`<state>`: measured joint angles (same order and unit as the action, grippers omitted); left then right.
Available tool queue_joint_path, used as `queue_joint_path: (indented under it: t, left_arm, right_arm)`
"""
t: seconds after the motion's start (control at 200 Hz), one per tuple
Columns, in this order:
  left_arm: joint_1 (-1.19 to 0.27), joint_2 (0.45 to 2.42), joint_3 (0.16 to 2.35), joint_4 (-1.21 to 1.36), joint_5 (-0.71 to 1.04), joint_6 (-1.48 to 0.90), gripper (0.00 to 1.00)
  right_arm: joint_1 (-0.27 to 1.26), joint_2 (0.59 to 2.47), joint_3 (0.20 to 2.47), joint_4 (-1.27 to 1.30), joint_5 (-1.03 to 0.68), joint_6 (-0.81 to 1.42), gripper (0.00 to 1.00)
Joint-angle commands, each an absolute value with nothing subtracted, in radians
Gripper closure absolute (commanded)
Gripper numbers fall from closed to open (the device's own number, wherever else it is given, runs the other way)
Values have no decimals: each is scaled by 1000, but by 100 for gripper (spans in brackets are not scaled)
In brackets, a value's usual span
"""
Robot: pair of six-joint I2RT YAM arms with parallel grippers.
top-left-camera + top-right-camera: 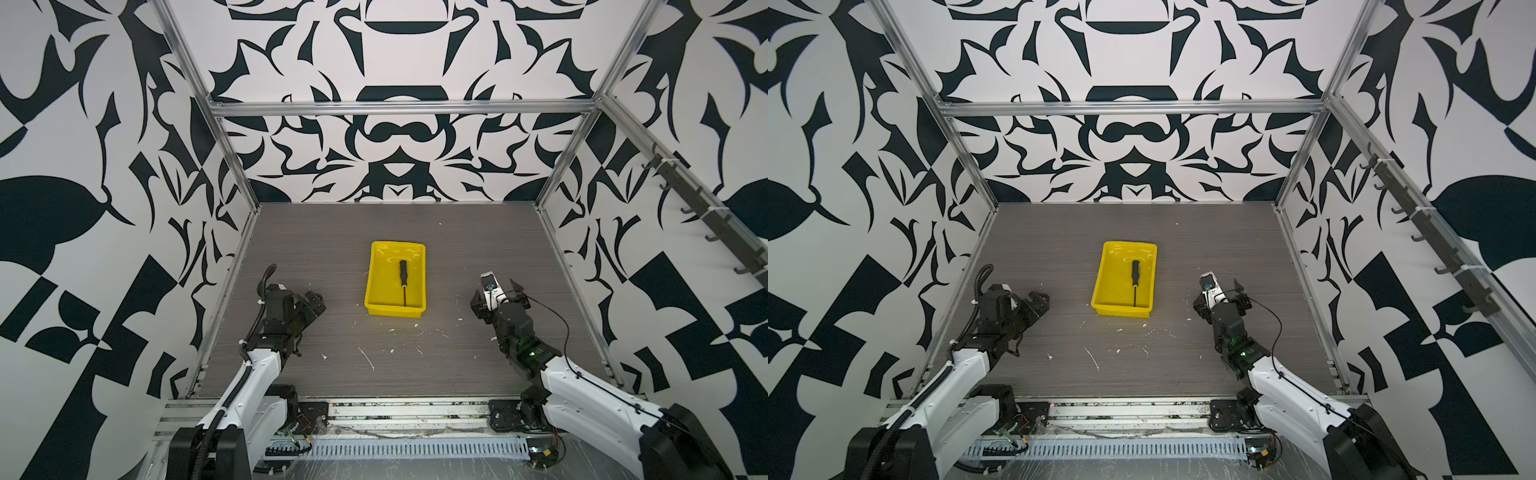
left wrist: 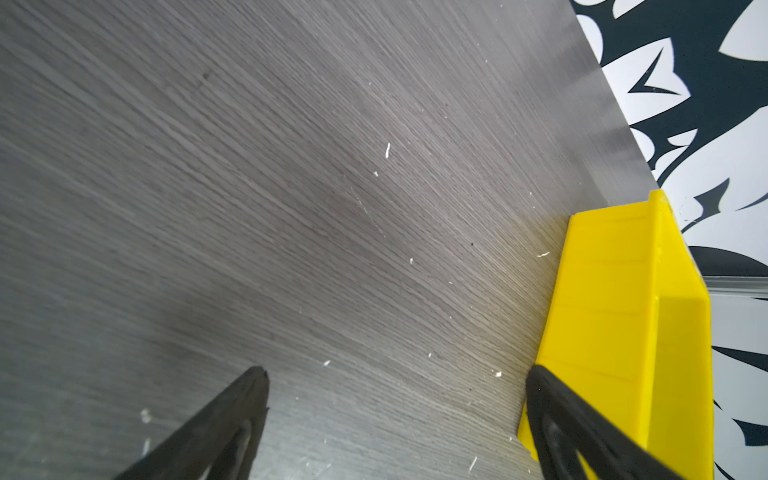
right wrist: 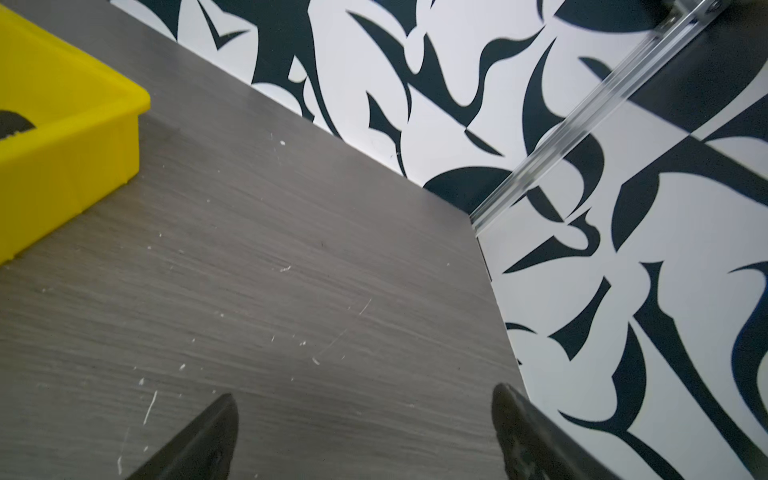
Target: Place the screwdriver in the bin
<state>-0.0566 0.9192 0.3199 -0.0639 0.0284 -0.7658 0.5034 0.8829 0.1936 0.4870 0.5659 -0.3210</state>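
Looks basically done: the screwdriver (image 1: 403,282) lies flat inside the bin (image 1: 395,311), handle toward the far end. The tip is maybe touching the near wall, hard to tell. Right gripper (image 3: 365,395) and left gripper (image 2: 397,374) both gape wide, empty, well clear of it.

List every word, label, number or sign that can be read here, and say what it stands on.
None: no readable text in any view.
bin: plain yellow, no label.
screwdriver: black handle, no legible marking.
walls: abstract black and white shapes, no letters.
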Motion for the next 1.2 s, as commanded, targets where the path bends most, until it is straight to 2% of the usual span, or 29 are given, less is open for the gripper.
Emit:
queue_joint_path:
  t: [0.0,0.145,0.285,0.515,0.68,0.89,1.03,1.06,1.09,1.155,1.195]
  left_arm:
    - [-55,938,366,-70,46,-762,1]
    - [-55,935,364,-79,42,-766,1]
    - [-56,935,364,-77,43,-765,1]
    - [-55,942,368,-85,49,-765,1]
    - [-55,955,370,-64,54,-765,1]
    - [-55,972,387,-96,61,-760,1]
    - [-55,947,372,-84,46,-766,1]
    - [-55,944,369,-77,46,-767,1]
    - [-55,943,368,-75,46,-767,1]
    - [-56,949,369,-75,49,-767,1]
    - [-55,954,370,-78,52,-767,1]
  right_arm:
    - [469,964,163,654,555,-336,3]
    - [414,1170,160,874,505,-168,3]
    - [411,1325,201,997,538,-167,3]
    - [376,1372,250,971,510,-153,1]
    - [281,1384,253,969,392,-111,1]
    - [239,1502,255,1085,348,-113,8]
    - [229,1515,250,1102,370,-90,8]
    - [223,1526,248,1113,367,-83,1]
    - [215,1542,246,1127,372,-69,1]
    - [213,1601,263,1180,444,-66,0]
    - [213,1596,295,1111,496,-44,0]
